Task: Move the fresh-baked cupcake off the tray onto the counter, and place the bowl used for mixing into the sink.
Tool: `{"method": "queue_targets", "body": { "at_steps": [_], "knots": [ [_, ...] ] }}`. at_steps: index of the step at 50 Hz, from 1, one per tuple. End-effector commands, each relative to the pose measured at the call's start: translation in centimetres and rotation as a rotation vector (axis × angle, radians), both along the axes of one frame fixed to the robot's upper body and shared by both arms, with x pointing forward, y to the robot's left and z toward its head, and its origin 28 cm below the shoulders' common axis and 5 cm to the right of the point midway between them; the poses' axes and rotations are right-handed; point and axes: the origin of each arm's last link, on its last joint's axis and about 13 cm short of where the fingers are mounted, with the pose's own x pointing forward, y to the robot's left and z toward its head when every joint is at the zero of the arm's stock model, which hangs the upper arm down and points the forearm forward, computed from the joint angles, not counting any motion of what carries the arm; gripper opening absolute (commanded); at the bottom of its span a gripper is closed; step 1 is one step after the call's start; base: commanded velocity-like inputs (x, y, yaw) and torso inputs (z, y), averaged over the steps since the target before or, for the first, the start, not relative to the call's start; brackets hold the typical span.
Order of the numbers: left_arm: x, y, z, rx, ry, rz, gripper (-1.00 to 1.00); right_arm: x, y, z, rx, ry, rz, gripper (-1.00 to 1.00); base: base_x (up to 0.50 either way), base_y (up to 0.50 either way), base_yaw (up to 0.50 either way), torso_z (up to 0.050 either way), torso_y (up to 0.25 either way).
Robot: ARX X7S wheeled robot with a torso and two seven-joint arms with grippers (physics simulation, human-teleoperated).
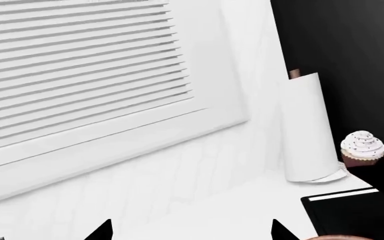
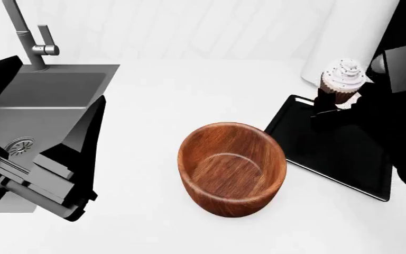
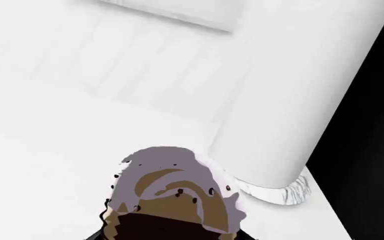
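Up at the head view's two o'clock, one cupcake [image 2: 342, 80] hangs clear of the tray [image 2: 308, 143], pinched by the right gripper [image 2: 338, 101], whose dark fingers leave the wrapper mostly in view. One wooden bowl [image 2: 232, 168] stands upright on the counter [image 2: 160, 95] at centre, beside the tray. One sink [image 2: 44, 106] lies at ten o'clock, partly blocked by the left arm. Left gripper [image 1: 188, 231]: only two spread fingertips show, empty. One paper-towel roll [image 1: 309, 127] stands behind the tray, its top cut off.

Your white table [image 2: 160, 100] carries the wooden bowl [image 2: 232, 168] upright near its middle. At about 3 o'clock from the bowl, just beside it, lies the black tray [image 2: 330, 153]. At 1 o'clock stands a white paper towel roll [image 2: 344, 37]. At 9 o'clock the sink [image 2: 40, 114] is set into the table.
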Motion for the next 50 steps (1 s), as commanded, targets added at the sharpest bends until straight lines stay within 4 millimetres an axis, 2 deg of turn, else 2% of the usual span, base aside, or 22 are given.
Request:
{"method": "queue_targets", "body": {
  "at_steps": [1, 11, 23, 30, 45, 50],
  "knots": [
    [0.1, -0.1, 0.0, 0.004, 0.009, -0.003, 1.00, -1.8, 0.1, 2.2, -0.042, -0.098, 0.019, -1.00, 0.00, 0.00, 0.00, 0.000, 0.000],
    [1.0, -1.4, 0.9, 0.084, 0.102, -0.094, 1.00, -3.1, 0.3, 4.5, -0.041, -0.185, 0.039, -1.00, 0.00, 0.00, 0.00, 0.000, 0.000],
    [3.5, -4.1, 1.4, 0.211, 0.278, -0.253, 1.00, -4.4, 0.5, 5.8, -0.039, -0.244, 0.067, -1.00, 0.00, 0.00, 0.00, 0.000, 0.000],
    [5.1, -5.3, 2.6, 0.266, 0.397, -0.331, 1.00, -4.6, 0.6, 5.8, -0.043, -0.254, 0.071, -1.00, 0.00, 0.00, 0.00, 0.000, 0.000],
    [9.0, -6.9, 4.5, 0.311, 0.555, -0.310, 1.00, -4.6, 0.3, 5.3, -0.029, -0.255, 0.067, -1.00, 0.00, 0.00, 0.00, 0.000, 0.000],
    [9.3, -7.5, 5.3, 0.324, 0.578, -0.325, 1.00, -4.6, 0.3, 5.2, -0.030, -0.253, 0.065, -1.00, 0.00, 0.00, 0.00, 0.000, 0.000]
  ]
}}
